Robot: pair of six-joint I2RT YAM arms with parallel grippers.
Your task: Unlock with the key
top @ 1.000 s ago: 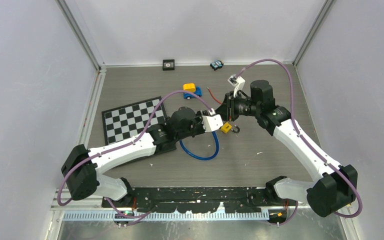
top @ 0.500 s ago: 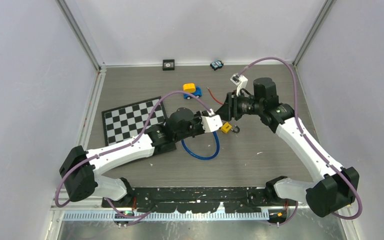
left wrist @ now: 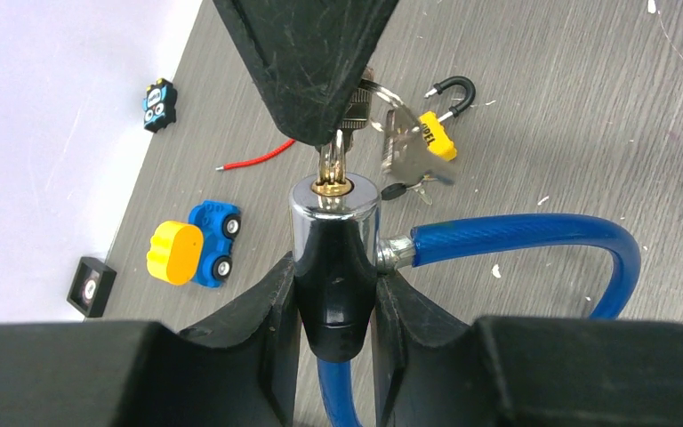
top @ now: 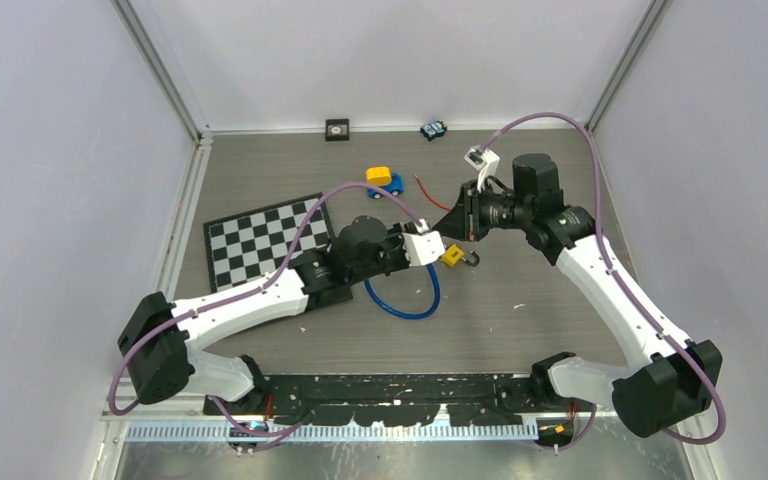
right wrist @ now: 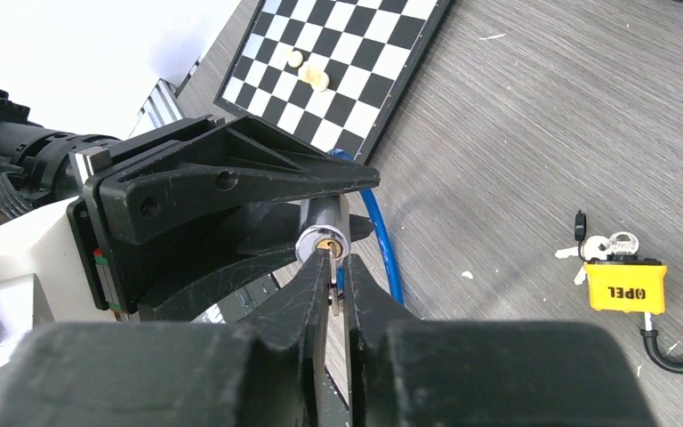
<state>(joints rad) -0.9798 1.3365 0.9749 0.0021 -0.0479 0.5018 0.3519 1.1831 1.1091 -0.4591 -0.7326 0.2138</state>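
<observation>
Filling the middle of the top view, the grey wood-grain desk (top: 520, 320) carries a black-and-white checkerboard mat (top: 260, 240) toward its left edge. A blue plastic-coated cable loop (top: 400, 305) lies near the middle. One end of the loop rises into the chrome-and-black lock cylinder (left wrist: 333, 258), the thing to be unlocked, which is held just above the desk's middle, slightly toward the far edge.

The left hand (left wrist: 333, 285) is clenched on the black lower half of that cylinder, one finger on each side, with the keyway facing the other arm. The right hand (right wrist: 336, 285) is still closing on a small metal key (left wrist: 331, 165), whose blade sits in the brass-ringed keyway.

A yellow padlock with a black shackle (right wrist: 625, 286) lies on the desk, near the middle, with loose keys beside it; it plays no part here.

The next step appears to be the turn. Three things could go wrong:

- **Binding:** if the right wrist rotates off the cylinder's axis, the key could bind or bend.
- **Cylinder slip:** the round, smooth body could spin between the left fingers, so the barrel would follow the key instead of resisting it.
- **Losing the key:** a light pinch could slide around the key's flat head, or a slight backward drift could draw the blade out before the lock releases.
</observation>
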